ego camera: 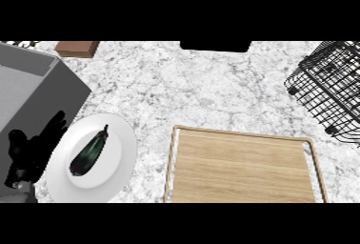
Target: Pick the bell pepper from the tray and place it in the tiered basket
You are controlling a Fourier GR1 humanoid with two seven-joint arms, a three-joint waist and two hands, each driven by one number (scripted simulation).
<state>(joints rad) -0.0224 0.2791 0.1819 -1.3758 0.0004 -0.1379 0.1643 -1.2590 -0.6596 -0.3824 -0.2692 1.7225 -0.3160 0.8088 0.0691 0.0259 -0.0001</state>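
Oddly, no bell pepper shows on the wooden tray [243, 167], so a reach there risks closing on nothing or taking the eggplant [88, 151] just right of the left hand [32, 147]. That hand rests open, fingers up. The wire basket [330, 86] sits far right. The right hand is unseen.

Kitchen; marble-patterned counter [211, 81]; wooden tray [243, 167]; aubergine [89, 151] on white plate [123, 143]; black wire basket [330, 86]
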